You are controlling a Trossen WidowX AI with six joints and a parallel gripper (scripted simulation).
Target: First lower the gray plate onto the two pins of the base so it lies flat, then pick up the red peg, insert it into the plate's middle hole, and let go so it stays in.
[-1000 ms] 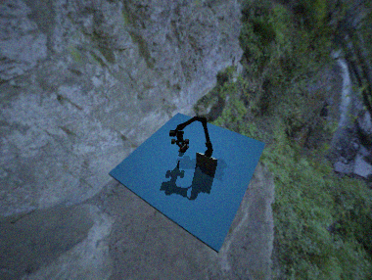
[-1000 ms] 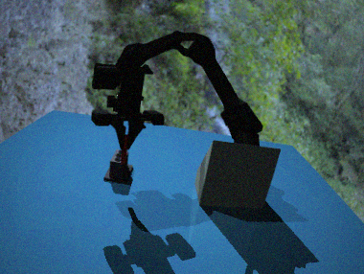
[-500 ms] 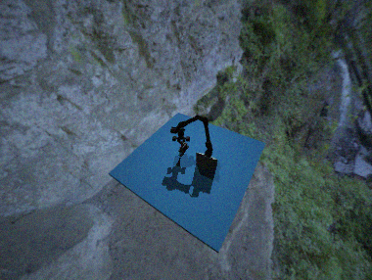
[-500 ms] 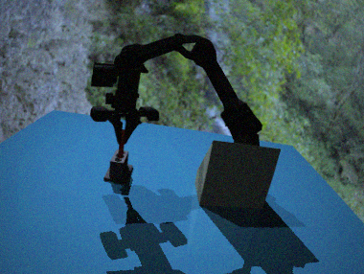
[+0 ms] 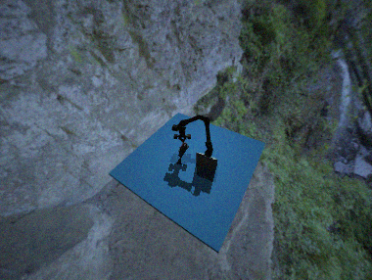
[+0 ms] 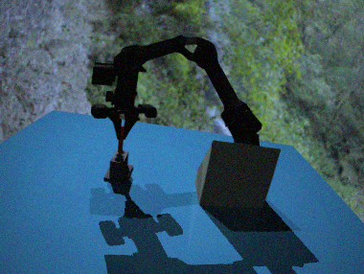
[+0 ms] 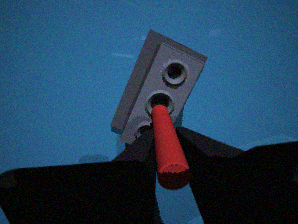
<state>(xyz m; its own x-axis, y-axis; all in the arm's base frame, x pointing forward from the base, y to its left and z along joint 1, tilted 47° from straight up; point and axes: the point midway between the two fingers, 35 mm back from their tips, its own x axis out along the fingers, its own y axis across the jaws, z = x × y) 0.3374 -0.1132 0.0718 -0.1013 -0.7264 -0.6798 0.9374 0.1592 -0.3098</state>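
The gray plate (image 7: 156, 75) lies on top of the base (image 7: 135, 85) and looks flat; its three ringed holes show in the wrist view. In the exterior view the plate and base form one small dark block (image 6: 119, 168). My gripper (image 7: 164, 135) (image 6: 121, 137) is shut on the red peg (image 7: 167, 145) (image 6: 121, 144) above the plate. The peg's far end overlaps the near part of the middle hole (image 7: 160, 101) in the wrist view; whether it has entered cannot be told. The nearest hole is partly hidden by a finger. The pins cannot be made out.
A large gray-brown box (image 6: 239, 174) (image 5: 206, 166) stands in front of the arm's foot, to the right of the base in the exterior view. The blue table top (image 5: 147, 171) bears dark shadows of the arm and box.
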